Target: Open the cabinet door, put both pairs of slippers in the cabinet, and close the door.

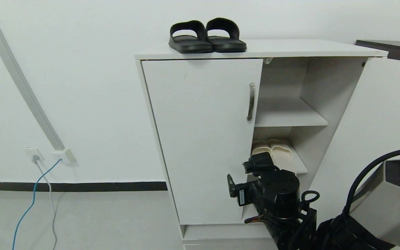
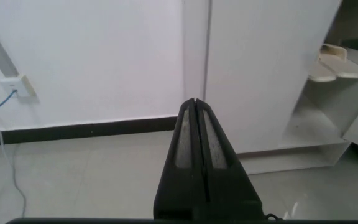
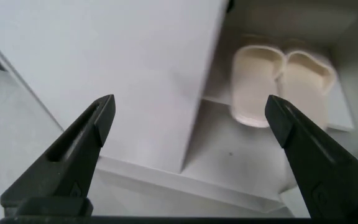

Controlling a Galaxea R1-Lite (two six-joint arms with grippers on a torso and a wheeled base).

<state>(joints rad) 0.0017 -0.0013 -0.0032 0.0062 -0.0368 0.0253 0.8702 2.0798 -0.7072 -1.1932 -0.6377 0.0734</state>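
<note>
The white cabinet (image 1: pixel 200 139) stands against the wall, its left door shut and its right door (image 1: pixel 380 118) swung open. A pair of black slippers (image 1: pixel 207 36) sits on its top. A pair of beige slippers (image 1: pixel 273 151) (image 3: pixel 281 81) (image 2: pixel 334 62) lies on the lower shelf inside. My right gripper (image 3: pixel 190 106) (image 1: pixel 259 163) is open with nothing between its fingers, just in front of that shelf and short of the beige slippers. My left gripper (image 2: pixel 194 106) is shut and empty, low over the floor to the cabinet's left.
The shut door's metal handle (image 1: pixel 251 101) is beside the open compartment. The upper shelf (image 1: pixel 290 118) is bare. Wall sockets with cables (image 1: pixel 47 156) hang at the left. A dark ledge (image 1: pixel 391 47) runs behind the cabinet at the right.
</note>
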